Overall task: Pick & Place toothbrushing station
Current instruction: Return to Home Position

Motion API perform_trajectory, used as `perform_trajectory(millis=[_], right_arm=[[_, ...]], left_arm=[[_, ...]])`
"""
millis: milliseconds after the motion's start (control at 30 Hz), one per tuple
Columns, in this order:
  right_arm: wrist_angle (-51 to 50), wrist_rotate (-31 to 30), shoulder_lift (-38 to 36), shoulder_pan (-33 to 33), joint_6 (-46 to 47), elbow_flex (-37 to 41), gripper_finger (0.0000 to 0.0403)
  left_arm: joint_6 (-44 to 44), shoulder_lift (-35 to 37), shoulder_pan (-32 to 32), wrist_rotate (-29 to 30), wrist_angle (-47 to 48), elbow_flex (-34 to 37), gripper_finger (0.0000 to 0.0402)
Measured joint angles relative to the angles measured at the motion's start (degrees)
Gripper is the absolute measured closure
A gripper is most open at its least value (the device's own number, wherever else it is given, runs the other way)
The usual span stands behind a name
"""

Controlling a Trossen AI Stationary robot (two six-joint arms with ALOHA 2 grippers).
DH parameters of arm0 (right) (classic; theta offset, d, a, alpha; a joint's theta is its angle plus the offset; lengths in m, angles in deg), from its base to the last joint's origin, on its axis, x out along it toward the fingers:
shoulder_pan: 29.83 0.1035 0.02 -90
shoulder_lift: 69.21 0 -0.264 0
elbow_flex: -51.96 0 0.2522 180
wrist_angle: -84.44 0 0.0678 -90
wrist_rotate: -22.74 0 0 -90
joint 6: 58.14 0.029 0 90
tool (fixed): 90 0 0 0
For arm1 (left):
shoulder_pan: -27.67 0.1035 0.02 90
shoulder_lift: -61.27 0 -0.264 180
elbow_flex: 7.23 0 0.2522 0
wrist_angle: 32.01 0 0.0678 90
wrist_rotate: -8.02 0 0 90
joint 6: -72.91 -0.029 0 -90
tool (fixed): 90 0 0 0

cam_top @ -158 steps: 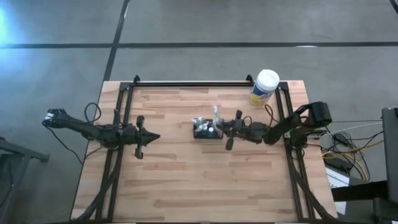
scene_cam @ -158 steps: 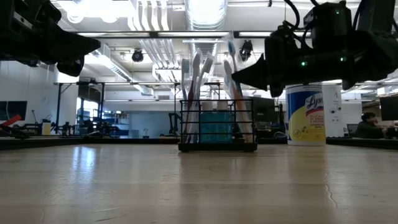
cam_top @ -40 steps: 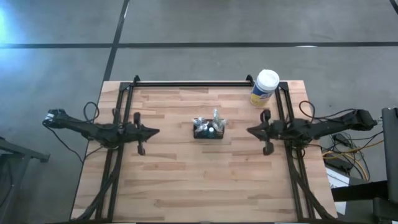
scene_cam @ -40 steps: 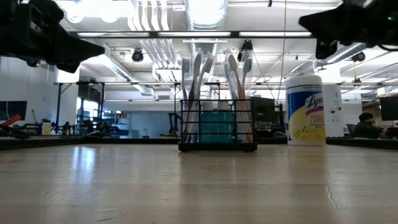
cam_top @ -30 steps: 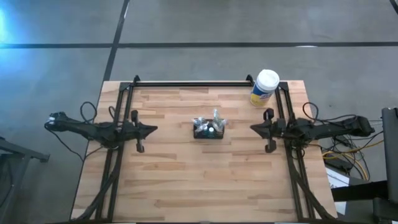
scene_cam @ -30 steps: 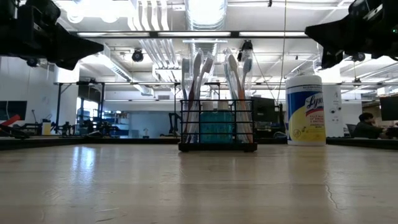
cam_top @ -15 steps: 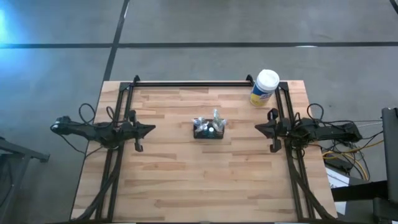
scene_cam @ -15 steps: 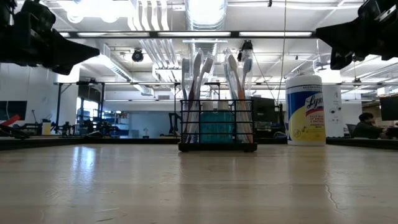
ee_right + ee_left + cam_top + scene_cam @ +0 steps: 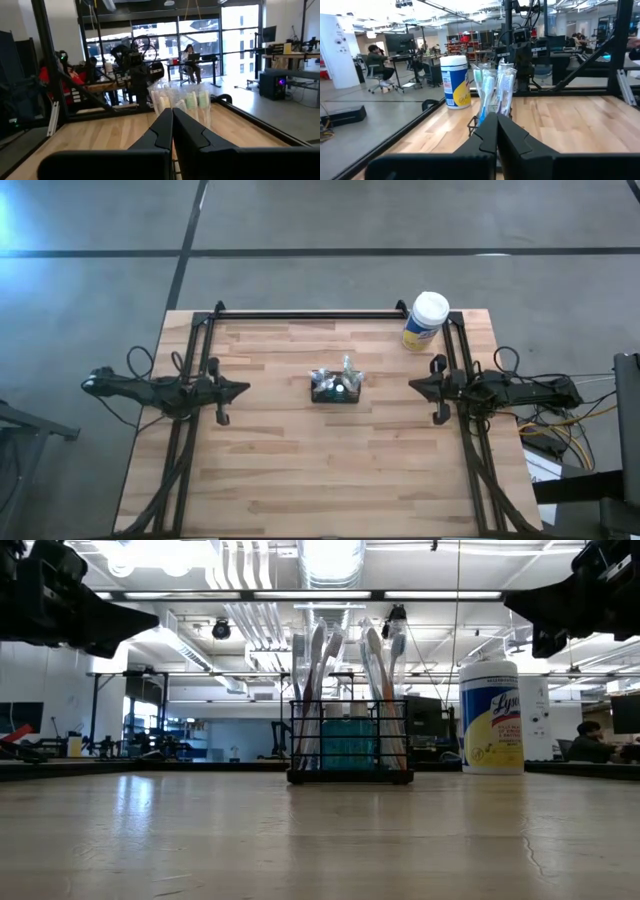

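Wooden table [image 9: 300, 475]: butcher-block top of pale, narrow glued strips, matte grain, edged by a black metal tube frame [image 9: 310, 314]. Wire caddy [image 9: 335, 388]: small, black, rectangular, open mesh of thin rods. It stands upright near the table's middle, slightly toward the far edge, between the two arms and well apart from both. Toothbrushes [image 9: 318, 690]: several slim plastic handles standing bristle-end up in the caddy, in two loose bunches that lean a little and rise well above the wire rim. Their colours read as pale and translucent in the wrist views. A teal block shows through the mesh in the low view; what it is cannot be told. Canister [image 9: 427, 321]: round, smooth plastic, white lid, yellow-and-white printed label, upright at the far right corner of the table. Left gripper [image 9: 244, 389]: dark, wedge-shaped, above the left side of the table and pointing at the caddy; its fingers [image 9: 487, 131] are pressed together along a thin seam, holding nothing. Right gripper [image 9: 413, 387]: same build, above the right side rail, facing the caddy; its fingers [image 9: 162, 127] are likewise closed flat against each other, empty.
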Motion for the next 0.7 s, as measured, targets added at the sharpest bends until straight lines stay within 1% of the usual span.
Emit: perform_trajectory(millis=[100,400,467,533,633,700], right_arm=[[0.6,-0.1,0.1,0.0,-0.5,0.0,0.0394],[0.7,-0.4,0.2,0.0,-2.9,0.0,0.0394],[0.8,-1.5,0.2,0.0,-2.9,0.0,0.0394],[0.8,-3.2,0.2,0.0,-2.8,0.0,0.0394],[0.7,-3.4,0.2,0.0,-2.8,0.0,0.0394],[0.7,-3.4,0.2,0.0,-2.8,0.0,0.0394]], left_arm=[[-1.2,0.0,0.0,0.4,-0.8,0.1,0.0393],[-1.3,-0.1,0.0,0.6,-1.3,0.0,0.0391],[0.4,-0.1,0.0,0.6,-1.6,0.0,0.0391],[3.5,-0.1,0.0,2.0,-1.9,-0.1,0.0391],[6.9,-0.1,0.0,5.6,-1.6,-0.1,0.0397],[7.3,-0.1,0.0,5.8,-0.5,-0.1,0.0397]])
